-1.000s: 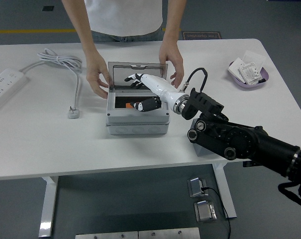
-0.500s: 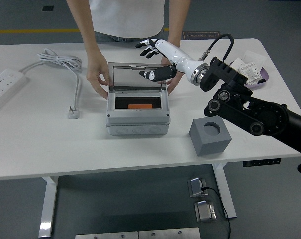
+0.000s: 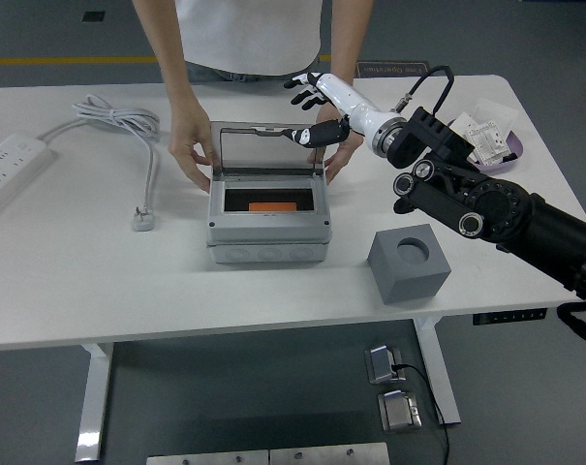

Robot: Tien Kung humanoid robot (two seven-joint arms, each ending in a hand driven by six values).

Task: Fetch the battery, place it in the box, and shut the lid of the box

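Closing the lid calls for the fingertips to get behind its top edge and push it forward and down evenly, so it swings on its hinge without shoving the box along the surface. The orange battery already lies inside the box, visible in the open slot. The right hand hovers just above the lid's upper right corner, palm down, fingers spread and holding nothing, its forearm reaching in from the right. A person's hands steady the box on both sides, so the push should stay clear of them.
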